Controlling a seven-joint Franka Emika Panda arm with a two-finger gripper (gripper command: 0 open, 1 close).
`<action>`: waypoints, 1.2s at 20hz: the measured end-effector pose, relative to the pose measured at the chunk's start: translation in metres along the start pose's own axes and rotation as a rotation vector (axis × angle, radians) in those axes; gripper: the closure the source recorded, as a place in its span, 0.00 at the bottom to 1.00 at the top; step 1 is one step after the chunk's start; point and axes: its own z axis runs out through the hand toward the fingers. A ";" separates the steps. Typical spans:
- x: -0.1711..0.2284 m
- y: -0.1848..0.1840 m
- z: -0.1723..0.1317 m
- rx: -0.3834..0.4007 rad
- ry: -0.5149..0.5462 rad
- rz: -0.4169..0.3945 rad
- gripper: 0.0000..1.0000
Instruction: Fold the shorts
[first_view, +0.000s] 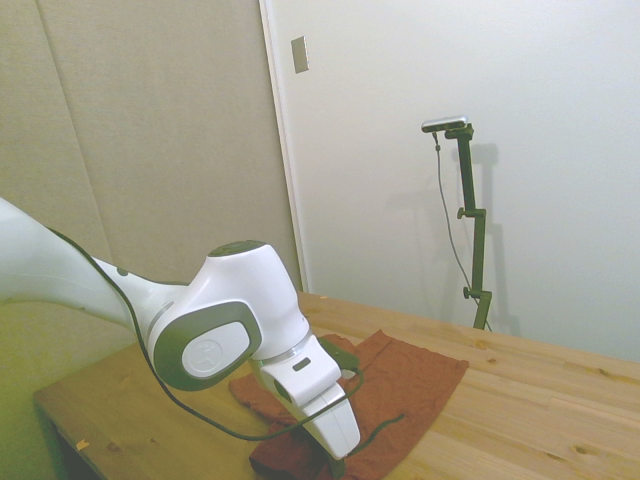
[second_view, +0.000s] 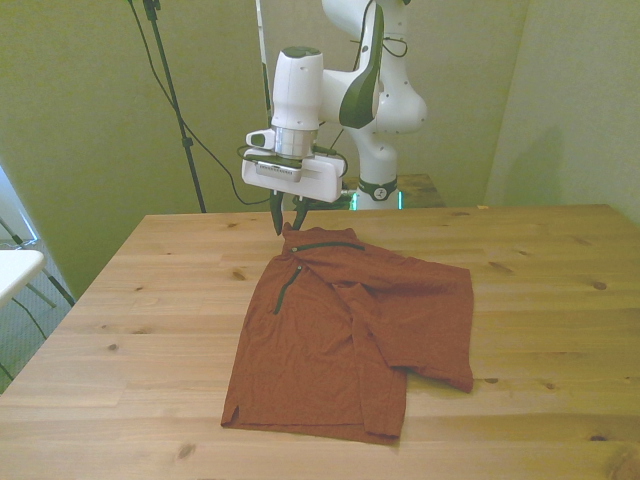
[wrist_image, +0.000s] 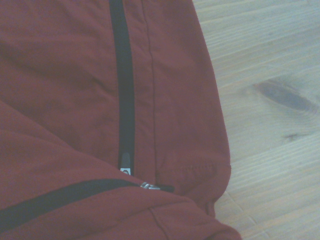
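Gripper (second_view: 287, 218), fingers slightly parted, poised over shorts (second_view: 350, 330) corner near table's (second_view: 150, 300) far edge; next: descend, pinch.

A robot lab: a white arm (second_view: 345, 90) mounted at a wooden table (second_view: 560, 290), between bare partition walls (first_view: 150, 130).

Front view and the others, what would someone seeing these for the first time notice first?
The rust-orange shorts catch the eye first, spread wrinkled across the middle of the wooden table, one part lapped over another. Next comes the white arm, its claw poised at the garment's far corner, fingers a little apart. Close up, the wrist view shows two dark zipper lines meeting near the fabric's edge.
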 end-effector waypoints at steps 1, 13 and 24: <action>0.000 0.000 -0.002 0.003 0.004 -0.004 0.00; -0.159 -0.086 -0.089 0.017 0.216 -0.459 0.00; -0.292 -0.151 -0.025 0.061 0.369 -0.805 0.00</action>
